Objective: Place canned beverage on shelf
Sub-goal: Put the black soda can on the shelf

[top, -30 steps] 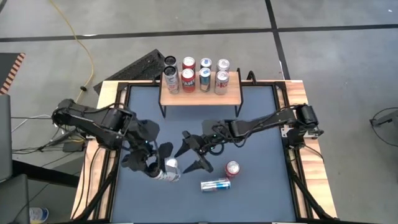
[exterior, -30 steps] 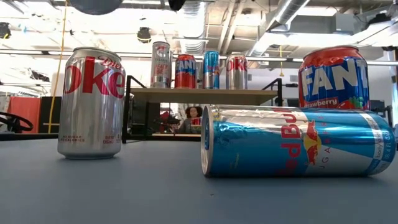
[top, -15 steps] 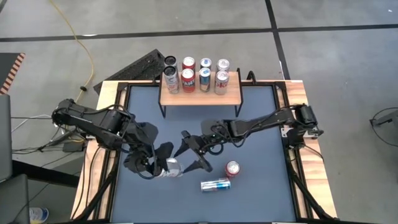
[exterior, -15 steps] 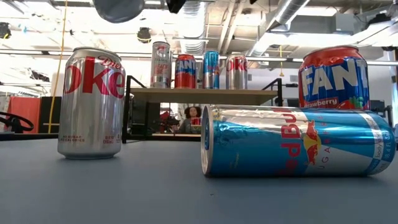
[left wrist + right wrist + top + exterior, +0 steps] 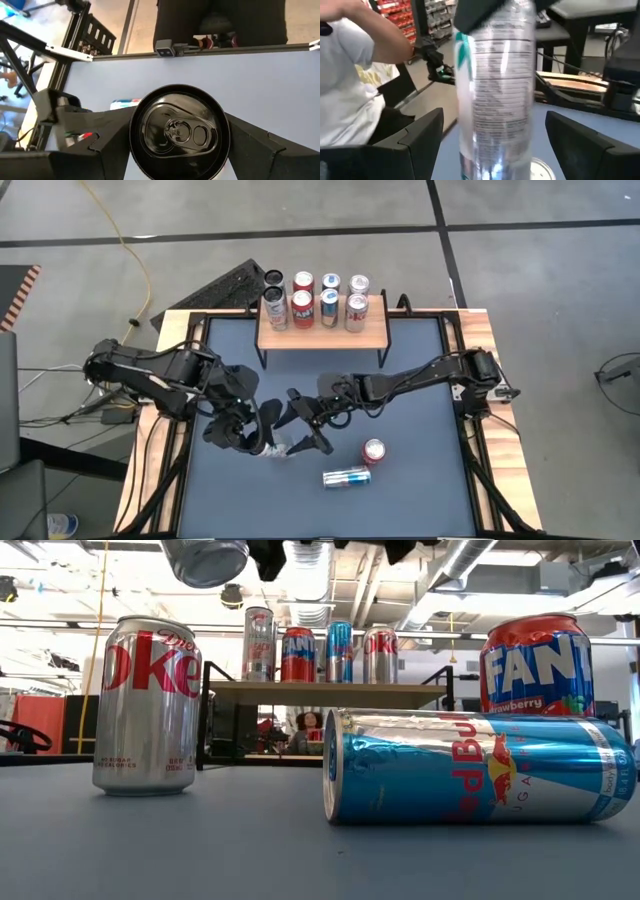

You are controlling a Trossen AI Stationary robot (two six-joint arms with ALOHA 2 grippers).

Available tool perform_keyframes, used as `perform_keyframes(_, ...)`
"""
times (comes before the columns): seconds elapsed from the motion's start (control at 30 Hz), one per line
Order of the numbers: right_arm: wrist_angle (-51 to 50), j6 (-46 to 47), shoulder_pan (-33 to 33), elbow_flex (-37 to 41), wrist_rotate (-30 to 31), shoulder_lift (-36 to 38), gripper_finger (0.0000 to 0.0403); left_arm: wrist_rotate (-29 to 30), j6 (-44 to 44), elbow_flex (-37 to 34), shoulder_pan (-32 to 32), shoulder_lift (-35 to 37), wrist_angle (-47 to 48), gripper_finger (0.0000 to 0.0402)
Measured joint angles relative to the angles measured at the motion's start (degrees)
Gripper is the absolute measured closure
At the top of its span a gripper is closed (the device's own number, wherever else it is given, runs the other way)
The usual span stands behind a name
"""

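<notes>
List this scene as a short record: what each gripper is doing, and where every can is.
left gripper: jaws closed on the held can, raised off the table
right gripper: jaws open, one on each side of the held can
shelf: eight shelf cans, upright in two rows
Coke: upright on the table
Fanta: upright on the table
Red Bull: lying on its side in front of the Fanta

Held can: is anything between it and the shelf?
Yes: the right gripper, open, sits beside the can on its shelf side. Eight cans already line the shelf; only its front strip shows bare.
</notes>
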State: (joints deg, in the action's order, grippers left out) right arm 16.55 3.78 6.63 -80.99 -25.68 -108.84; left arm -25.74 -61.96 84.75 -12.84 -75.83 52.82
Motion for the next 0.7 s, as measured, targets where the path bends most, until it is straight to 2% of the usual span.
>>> perform_keyframes(0.27,-1.0,0.7,0.0,-4.1,-3.4,-3.9,0.0071,-2.0,-0.8,0.0,0.4,-1.2,-0.7,0.0145)
perform_keyframes(0.7,-6.6,0.3,0.1,-6.0,-4.5,-3.9,0.0072,0.9,-0.5,0.0,0.7,-4.2,-1.3,0.0145)
